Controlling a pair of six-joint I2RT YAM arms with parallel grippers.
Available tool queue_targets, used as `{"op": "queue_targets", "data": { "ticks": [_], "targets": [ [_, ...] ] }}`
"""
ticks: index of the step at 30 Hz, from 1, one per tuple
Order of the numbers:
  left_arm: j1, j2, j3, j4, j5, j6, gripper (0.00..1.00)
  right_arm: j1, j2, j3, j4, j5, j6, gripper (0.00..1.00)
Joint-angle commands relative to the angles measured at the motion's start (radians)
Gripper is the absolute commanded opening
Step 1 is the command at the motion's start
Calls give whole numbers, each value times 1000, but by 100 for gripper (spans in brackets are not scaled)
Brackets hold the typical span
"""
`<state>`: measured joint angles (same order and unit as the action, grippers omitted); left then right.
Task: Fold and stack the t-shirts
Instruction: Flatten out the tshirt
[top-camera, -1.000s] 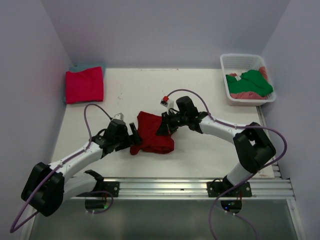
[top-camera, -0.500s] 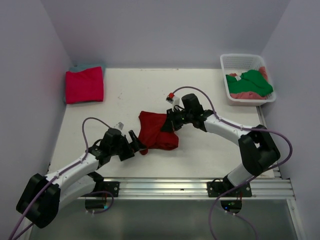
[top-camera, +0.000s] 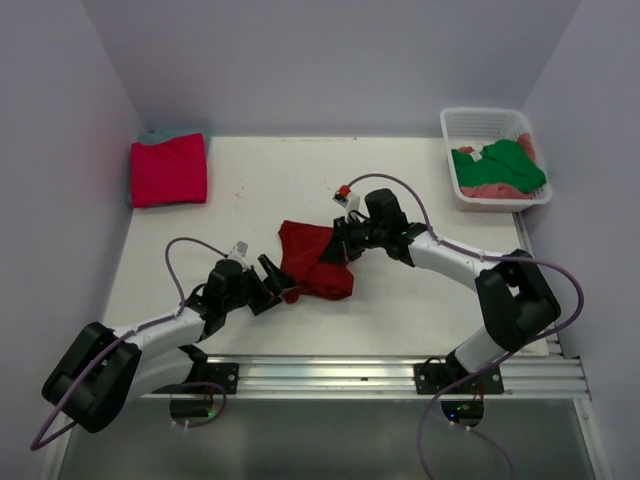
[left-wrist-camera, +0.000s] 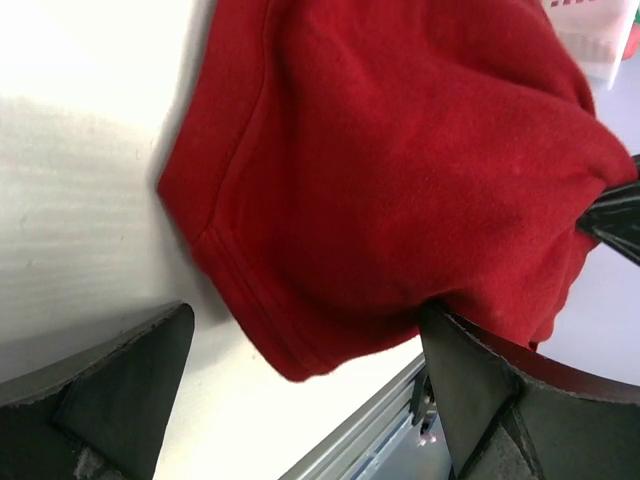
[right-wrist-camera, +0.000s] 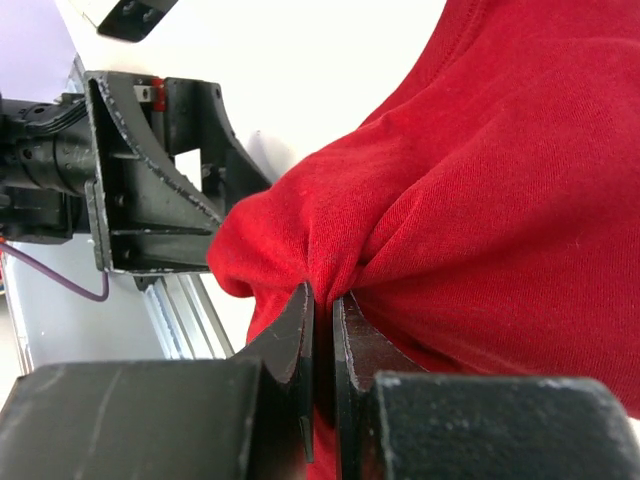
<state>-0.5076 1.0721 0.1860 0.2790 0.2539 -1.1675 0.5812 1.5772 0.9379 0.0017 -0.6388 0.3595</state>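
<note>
— What fills the frame?
— A dark red shirt (left-wrist-camera: 400, 170), bunched up, covering the top and middle. It lies on a white table (left-wrist-camera: 80, 150).
— And the left gripper (left-wrist-camera: 305, 315)?
— Wide open. One black finger (left-wrist-camera: 110, 390) sits at bottom left, just beside the hem (left-wrist-camera: 245, 300) and not touching it. The other, at bottom right, meets the shirt's lower fold.
— Anything at the edges?
— On the right the cloth gathers toward a black part (left-wrist-camera: 615, 210), too cropped to identify. A bit of white basket (left-wrist-camera: 590, 35) shows in the top right corner, and a metal rail (left-wrist-camera: 360, 460) runs along the table's edge at the bottom.
</note>
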Motion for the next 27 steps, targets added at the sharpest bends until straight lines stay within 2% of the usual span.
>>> {"op": "queue_targets", "data": {
  "ticks": [1, 3, 5, 6, 8, 9, 12, 14, 18, 21, 22, 23, 25, 26, 27],
  "targets": [
    [-6, 60, -30, 87, -87, -1, 99, 2, -31, -16, 75, -42, 21, 0],
    [-8, 77, -31, 146, -87, -3, 95, 2, -32, -24, 83, -45, 22, 0],
    [-6, 97, -34, 208, -87, -8, 79, 0, -31, -33, 81, -51, 21, 0],
    [-6, 101, -36, 228, -87, -8, 61, 0, -32, -36, 84, -53, 21, 0],
    [-6, 106, -33, 255, -94, -8, 42, 0, -32, -45, 86, -53, 22, 0],
    [-8, 106, -28, 255, -100, -6, 27, 2, -34, -50, 89, -53, 22, 0],
    [-6, 100, -8, 239, -111, 6, 6, 0, -39, -56, 89, -53, 21, 0],
    [-6, 86, 6, 224, -116, 12, 0, 0, -45, -56, 86, -52, 19, 0],
    [-6, -4, 38, 171, -133, 60, 0, 0, -54, -53, 63, -42, 3, 0],
    [-8, -195, 99, 68, -179, 130, 0, 0, -62, -45, 31, -6, -10, 0],
    [-9, -236, 142, 13, -203, 150, 0, 2, -63, -41, 18, 34, -11, 3],
    [-9, -271, 165, -10, -212, 170, 0, 0, -65, -34, 2, 59, -23, 23],
    [-11, -360, 210, -67, -228, 219, 0, 0, -80, -21, -41, 114, -28, 36],
    [-11, -379, 254, -84, -229, 232, 0, 0, -86, -16, -54, 190, -28, 53],
    [-12, -403, 277, -99, -228, 252, 0, 0, -97, -1, -86, 233, -28, 59]
  ]
}}
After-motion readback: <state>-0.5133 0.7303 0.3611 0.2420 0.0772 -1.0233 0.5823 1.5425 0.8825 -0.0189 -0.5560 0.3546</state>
